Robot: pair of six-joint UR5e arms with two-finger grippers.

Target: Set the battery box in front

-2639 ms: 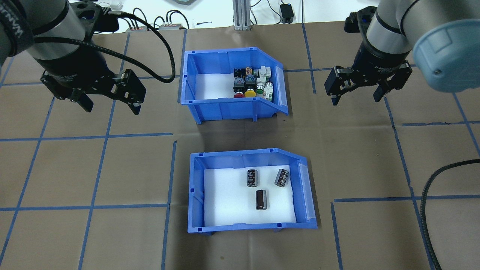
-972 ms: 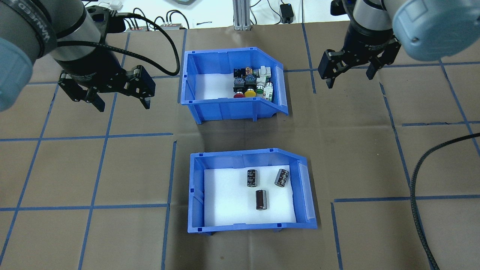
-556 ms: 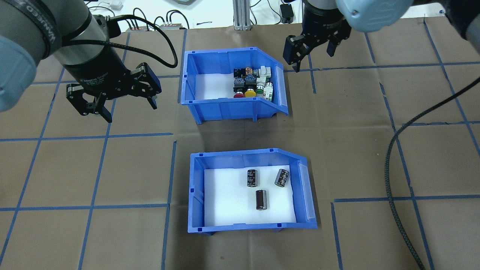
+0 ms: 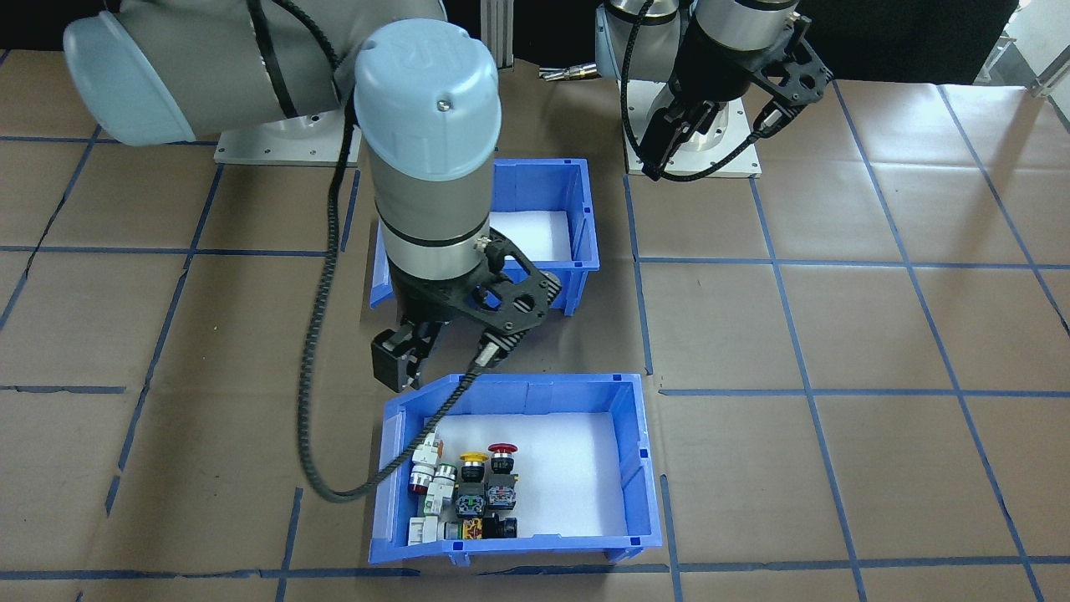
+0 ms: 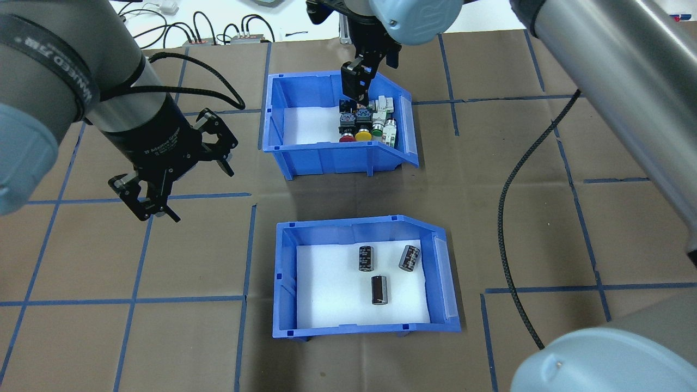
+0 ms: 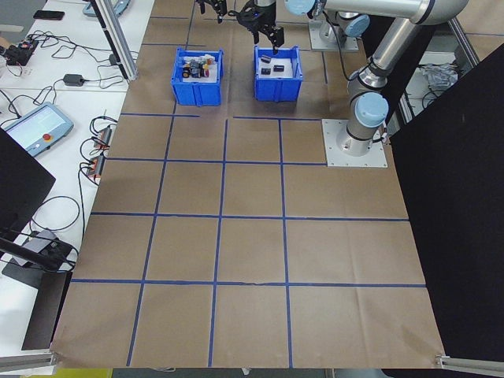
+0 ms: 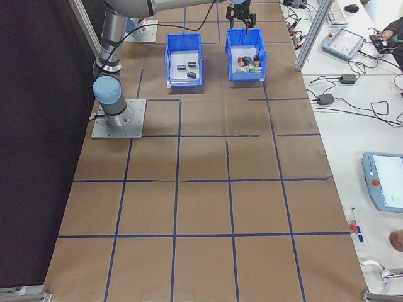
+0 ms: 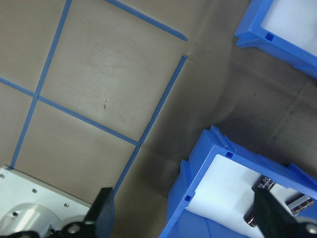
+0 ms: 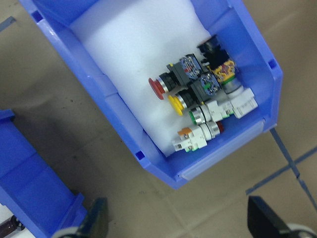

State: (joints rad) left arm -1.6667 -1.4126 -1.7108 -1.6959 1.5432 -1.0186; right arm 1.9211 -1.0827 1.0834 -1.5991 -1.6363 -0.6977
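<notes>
While arm hides battery box (image 4: 577,219), overhead shows cells (image 5: 379,289).

Both arms are grey metal tubes with pale blue-grey joint caps, each cap set with a small screw. The left gripper (image 5: 179,182) and right gripper (image 5: 364,76) are black, with black fingers (image 5: 142,207). A braided black cable (image 5: 512,228) trails along each arm, and the left wrist carries white lettering.

We see bright, even light from above. Soft dark shadow on paper (image 5: 348,196) between bins. Bin liners glare near-white in our wrist views. Fingers (image 8: 101,218) blur at frame bottom there. Side views sharp but small; black panel (image 7: 38,126) swallows detail.
</notes>
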